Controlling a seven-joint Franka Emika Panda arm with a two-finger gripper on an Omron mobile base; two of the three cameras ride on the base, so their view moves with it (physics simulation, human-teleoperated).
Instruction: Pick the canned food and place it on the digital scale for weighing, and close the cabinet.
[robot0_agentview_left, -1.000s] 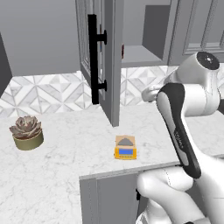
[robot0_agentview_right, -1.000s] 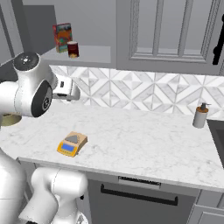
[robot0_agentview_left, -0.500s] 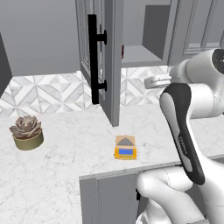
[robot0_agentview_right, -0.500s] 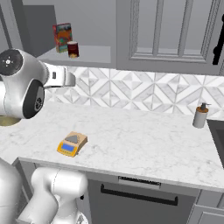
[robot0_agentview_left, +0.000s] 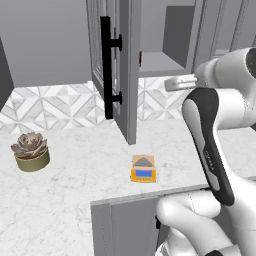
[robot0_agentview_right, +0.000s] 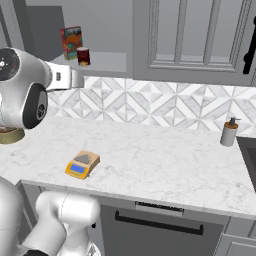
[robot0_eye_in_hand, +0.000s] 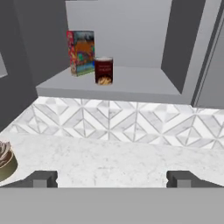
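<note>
White marble-patterned surface — smooth, polished look, backed by grey-and-white diamond tile.

Grey upper wall cabinet with panelled door stands open; long black vertical bar handle on the door, which swings out over the surface. Flat grey shelf inside.

White arm's tool: 2 dark fingertips spread wide, nothing between them, aimed toward the open cabinet and well short of the shelf.

Olive pot with a succulent at the far left of the surface. Grey bottle with brown cap near the sink edge on the right.

Colourful printed carton, upright on the shelf.

Small flat yellow-orange digital scale with grey plate and blue display strip, near the front edge of the surface, nothing on it.

Small dark red cylindrical can of food — upright on the cabinet shelf, just beside the carton, toward the shelf's front. Judged rigid, moderately heavy for its size, smooth wall likely slippery. Best hold: across the middle of the side wall, approaching from the open front, fingers clear of the carton. Pick not yet begun; door still to close.
</note>
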